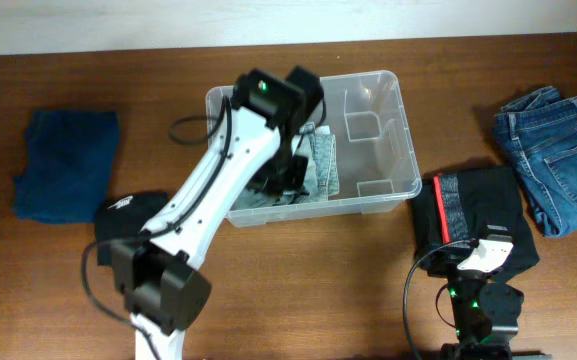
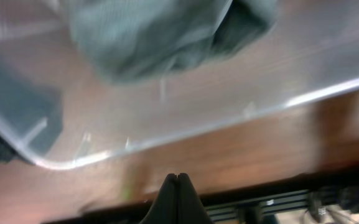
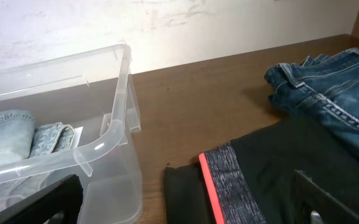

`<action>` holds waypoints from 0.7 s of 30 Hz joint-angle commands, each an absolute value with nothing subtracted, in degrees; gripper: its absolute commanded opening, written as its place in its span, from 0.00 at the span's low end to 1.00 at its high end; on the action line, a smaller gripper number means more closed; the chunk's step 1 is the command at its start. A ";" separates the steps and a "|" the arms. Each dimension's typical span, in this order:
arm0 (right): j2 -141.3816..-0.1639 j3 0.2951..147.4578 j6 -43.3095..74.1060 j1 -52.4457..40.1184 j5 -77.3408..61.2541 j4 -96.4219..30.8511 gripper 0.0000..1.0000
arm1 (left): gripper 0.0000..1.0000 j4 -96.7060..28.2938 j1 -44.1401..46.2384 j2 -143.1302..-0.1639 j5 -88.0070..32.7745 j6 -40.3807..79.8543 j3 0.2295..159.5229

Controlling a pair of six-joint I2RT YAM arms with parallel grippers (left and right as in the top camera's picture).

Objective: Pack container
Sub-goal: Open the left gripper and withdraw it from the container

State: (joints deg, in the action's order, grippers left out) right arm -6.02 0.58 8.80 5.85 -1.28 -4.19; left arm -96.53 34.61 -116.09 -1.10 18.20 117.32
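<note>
The container, a clear plastic tub, stands mid-table with folded pale denim in its left half. My left gripper hangs over the tub's front left part. In the left wrist view its fingertips are pressed together with nothing between them, above the tub's rim and a grey-green garment. My right gripper is open near the front edge, over a folded black garment with a red stripe. The tub's corner lies just to its left.
Folded blue jeans lie at the far right. A dark blue cloth and a black garment lie to the left of the tub. The left arm crosses the tub's front left corner.
</note>
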 commanded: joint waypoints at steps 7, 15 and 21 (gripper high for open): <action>-5.61 0.32 8.58 5.54 -0.78 -4.51 0.99 | 0.00 -92.73 39.20 -105.58 0.21 20.38 103.90; -5.61 0.32 8.58 5.54 -0.78 -4.51 0.99 | 0.00 -81.73 39.53 -105.60 0.08 22.74 93.14; -5.61 0.32 8.60 5.54 -0.78 -4.51 0.99 | 0.00 -77.89 37.56 -105.60 1.83 22.94 91.88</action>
